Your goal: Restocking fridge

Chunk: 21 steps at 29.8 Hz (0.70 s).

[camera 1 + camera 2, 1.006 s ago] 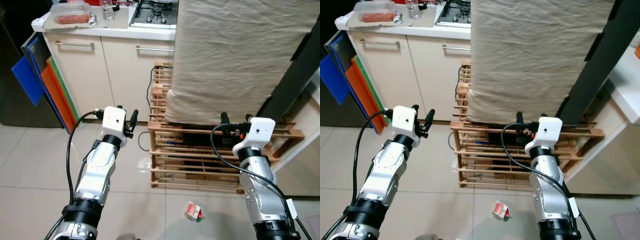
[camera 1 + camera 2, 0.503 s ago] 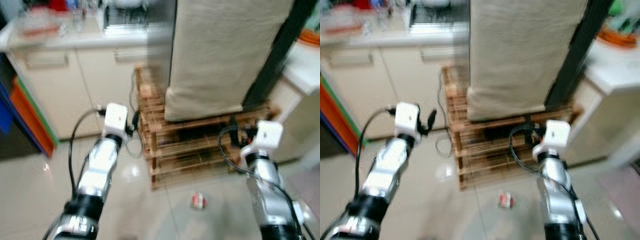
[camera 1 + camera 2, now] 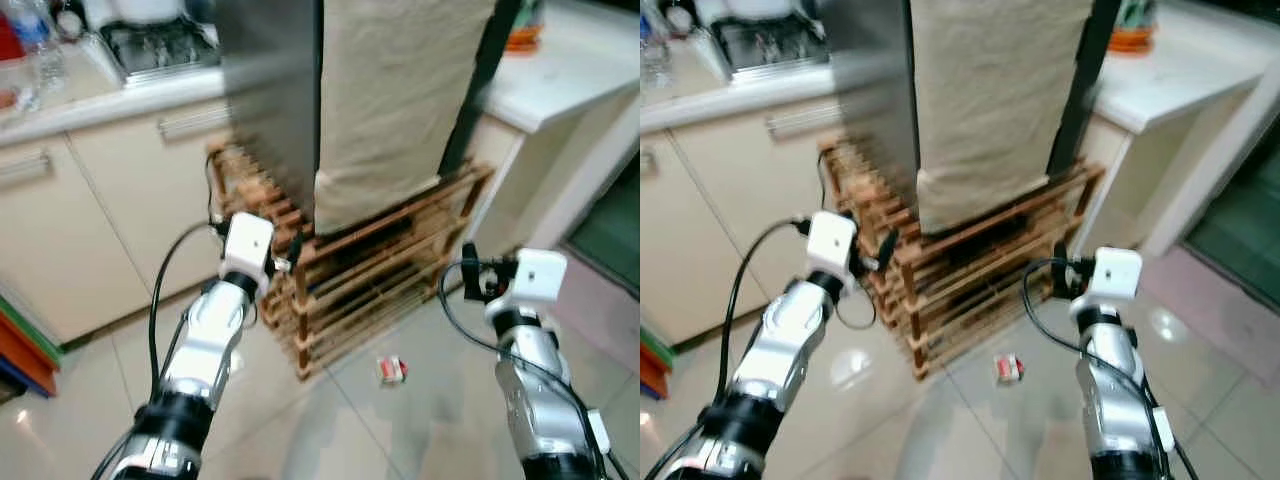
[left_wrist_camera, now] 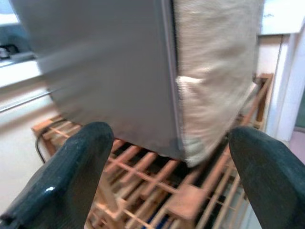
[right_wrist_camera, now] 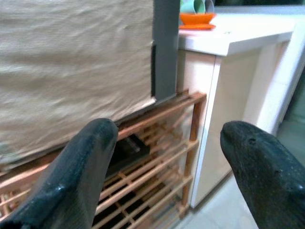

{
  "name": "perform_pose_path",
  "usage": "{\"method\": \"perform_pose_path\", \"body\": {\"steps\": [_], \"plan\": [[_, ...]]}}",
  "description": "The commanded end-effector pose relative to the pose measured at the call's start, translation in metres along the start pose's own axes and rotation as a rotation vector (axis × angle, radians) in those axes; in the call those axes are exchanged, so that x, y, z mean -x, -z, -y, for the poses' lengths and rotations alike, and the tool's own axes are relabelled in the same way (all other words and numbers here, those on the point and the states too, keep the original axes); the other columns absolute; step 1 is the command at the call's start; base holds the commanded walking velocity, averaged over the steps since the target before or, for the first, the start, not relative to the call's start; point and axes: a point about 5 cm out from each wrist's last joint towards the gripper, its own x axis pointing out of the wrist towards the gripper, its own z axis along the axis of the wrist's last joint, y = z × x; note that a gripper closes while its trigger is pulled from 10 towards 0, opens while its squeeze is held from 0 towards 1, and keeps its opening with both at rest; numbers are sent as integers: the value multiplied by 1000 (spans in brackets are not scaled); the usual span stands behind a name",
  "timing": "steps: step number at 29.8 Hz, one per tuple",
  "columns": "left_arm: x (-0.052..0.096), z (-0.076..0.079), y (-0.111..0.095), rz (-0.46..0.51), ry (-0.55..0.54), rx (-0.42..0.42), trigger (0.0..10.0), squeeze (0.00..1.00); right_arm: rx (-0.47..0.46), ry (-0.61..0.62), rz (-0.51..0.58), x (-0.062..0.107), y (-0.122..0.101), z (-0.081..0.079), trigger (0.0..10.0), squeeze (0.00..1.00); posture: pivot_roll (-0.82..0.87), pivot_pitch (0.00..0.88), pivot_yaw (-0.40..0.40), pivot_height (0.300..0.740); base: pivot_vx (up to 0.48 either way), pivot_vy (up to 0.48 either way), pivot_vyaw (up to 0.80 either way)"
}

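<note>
A tall grey fridge (image 3: 268, 90) draped with a beige cloth (image 3: 395, 90) stands on a low wooden slatted rack (image 3: 375, 265). A small red and white carton (image 3: 391, 370) lies on the tiled floor in front of the rack. My left gripper (image 3: 287, 252) is raised near the rack's left corner, open and holding nothing; in the left wrist view its fingers (image 4: 71, 181) frame the fridge's lower edge. My right gripper (image 3: 478, 275) hovers open and holding nothing by the rack's right end, with its fingers (image 5: 81, 176) spread wide in the right wrist view.
A worktop with a hob (image 3: 155, 45) and a bottle (image 3: 35, 40) runs over cream cabinets (image 3: 100, 210) at the left. Coloured boards (image 3: 20, 350) lean at the lower left. A white counter (image 3: 560, 70) with an orange bowl (image 3: 522, 38) stands at the right.
The whole view has turned to the right, so the camera has moved. Both arms hold the same raised pose with fingers open. The carton stays on the floor.
</note>
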Motion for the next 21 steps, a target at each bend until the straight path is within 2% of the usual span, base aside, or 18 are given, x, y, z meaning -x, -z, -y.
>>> {"method": "perform_pose_path", "body": {"steps": [1,7,10,11,18,21], "plan": [[0,-2,1,-11,1,-15,10000,0,10,-15,5,-2,-2,-5,10000,0,89,0,11,740,0,0,0],[-1,-2,-1,-6,11,-1,10000,0,13,-13,14,-2,-3,-5,10000,0,85,0,13,740,80,0,0],[-2,-3,-4,15,11,13,10000,0,16,-13,11,-2,-3,-6,10000,0,85,0,14,740,389,279,0],[-2,-3,-7,26,9,9,10000,0,-17,-18,16,-2,-3,-6,10000,0,85,0,13,740,458,0,-469],[-5,-1,-13,53,23,-7,10000,0,4,-15,11,-3,-3,-6,10000,0,86,0,13,740,479,0,-743],[-5,0,-15,67,35,-8,10000,0,23,-23,4,-4,-1,-6,10000,0,87,0,13,740,445,92,0]]}}
